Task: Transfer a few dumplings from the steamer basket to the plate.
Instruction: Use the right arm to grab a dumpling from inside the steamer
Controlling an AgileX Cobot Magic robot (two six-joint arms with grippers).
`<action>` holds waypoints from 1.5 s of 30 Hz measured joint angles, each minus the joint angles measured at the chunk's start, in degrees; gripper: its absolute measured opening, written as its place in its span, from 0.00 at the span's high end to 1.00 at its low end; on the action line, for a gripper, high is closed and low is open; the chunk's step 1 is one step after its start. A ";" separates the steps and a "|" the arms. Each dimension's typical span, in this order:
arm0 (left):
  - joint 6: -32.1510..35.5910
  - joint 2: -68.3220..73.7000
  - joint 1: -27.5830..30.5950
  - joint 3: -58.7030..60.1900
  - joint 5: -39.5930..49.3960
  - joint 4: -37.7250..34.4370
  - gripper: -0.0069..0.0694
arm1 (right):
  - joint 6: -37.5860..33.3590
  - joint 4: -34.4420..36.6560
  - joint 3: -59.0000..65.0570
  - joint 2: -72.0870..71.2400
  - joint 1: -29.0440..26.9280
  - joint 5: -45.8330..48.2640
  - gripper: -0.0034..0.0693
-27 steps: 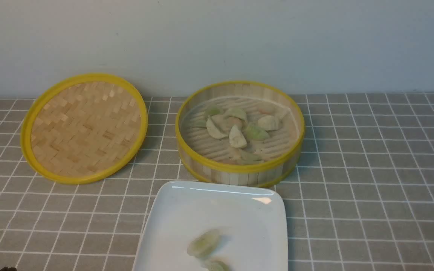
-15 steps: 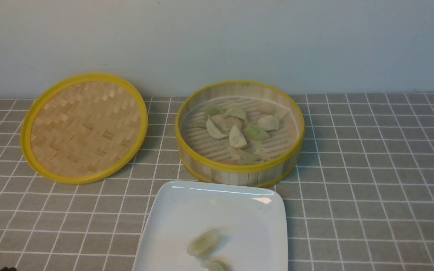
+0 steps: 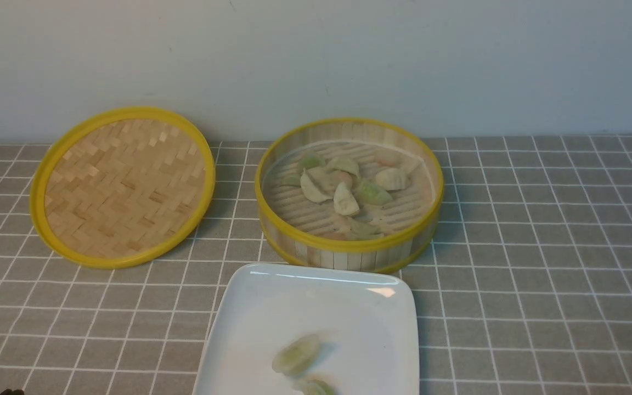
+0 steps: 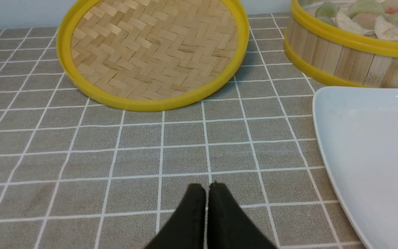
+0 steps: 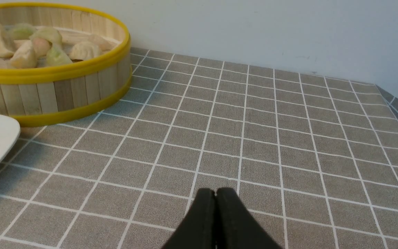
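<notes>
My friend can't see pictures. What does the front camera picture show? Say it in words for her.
A round bamboo steamer basket holding a pile of dumplings sits in the middle of a grey checked cloth. Nearer the camera, a white plate carries two greenish dumplings. A woven yellow-rimmed lid is to the left of the basket.

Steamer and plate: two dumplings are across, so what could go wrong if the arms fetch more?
1. The dumplings in the steamer lie bunched and touching, so a pinch may drag two at once.
2. The pair on the plate sits toward its near side; another drop there could knock one.
3. The left gripper and right gripper are shut and must open before reaching in.
</notes>
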 joint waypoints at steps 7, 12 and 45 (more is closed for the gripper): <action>0.00 0.00 0.00 0.00 0.00 0.05 0.92 | 0.90 4.70 0.12 0.00 0.00 -1.17 0.98; 0.00 0.00 0.00 0.00 0.00 0.12 0.92 | 5.43 20.87 0.47 0.00 0.00 -9.56 0.98; -8.44 0.00 0.00 0.00 -19.33 -30.58 0.92 | -4.71 32.03 -41.62 41.70 0.00 28.04 0.98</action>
